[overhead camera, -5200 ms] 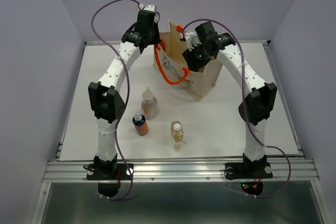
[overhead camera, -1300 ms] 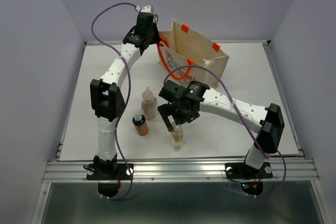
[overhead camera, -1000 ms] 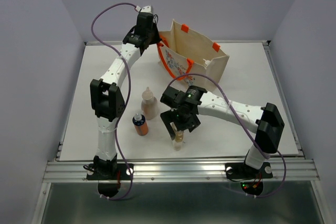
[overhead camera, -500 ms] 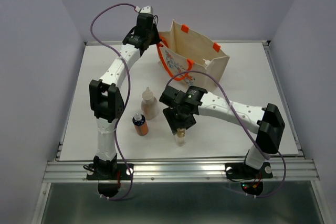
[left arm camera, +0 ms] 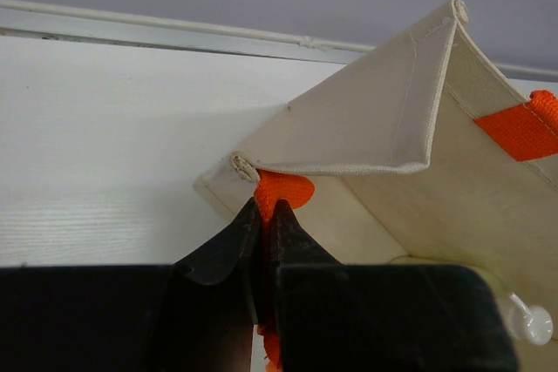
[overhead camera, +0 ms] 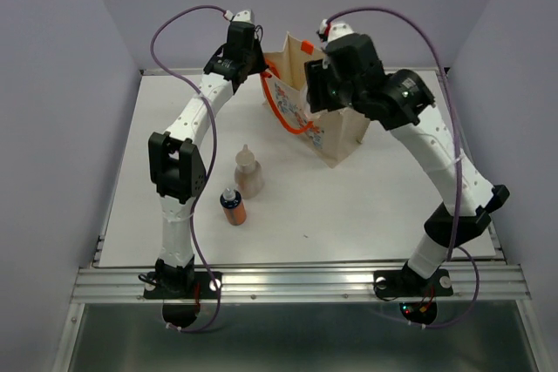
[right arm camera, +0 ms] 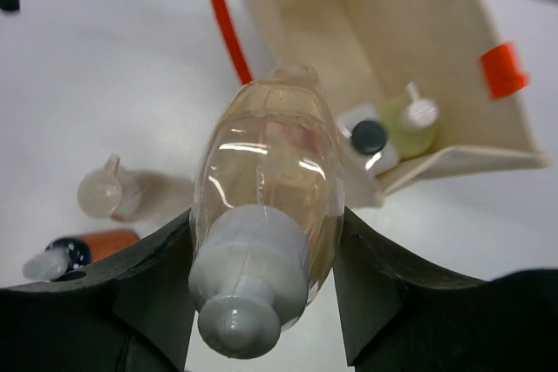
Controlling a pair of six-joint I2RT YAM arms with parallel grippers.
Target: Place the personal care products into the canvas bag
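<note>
Grips the clear amber bottle [right arm camera: 270, 180] in the right gripper [right arm camera: 266, 267], fingers closed against both its sides, cap toward the lens, at the middle of the right wrist frame. Hangs with it over the left part of the canvas bag [overhead camera: 347, 132], at upper centre of the top view. Shows, inside the bag at right of centre in the wrist frame, the white bottle with dark cap [right arm camera: 370, 138] and the pale yellow-green bottle [right arm camera: 410, 124], side by side. Pinches orange webbing [left arm camera: 283, 189] at a corner of the bag's rim with the left gripper [left arm camera: 264, 215], fingers pressed together on it, at low centre of the left wrist frame. Leaves the peach-pink bottle [overhead camera: 248, 172] and the orange-brown bottle [overhead camera: 232, 206] upright on the table [overhead camera: 375, 206], left of centre in the top view, near each other and apart from the bag.
</note>
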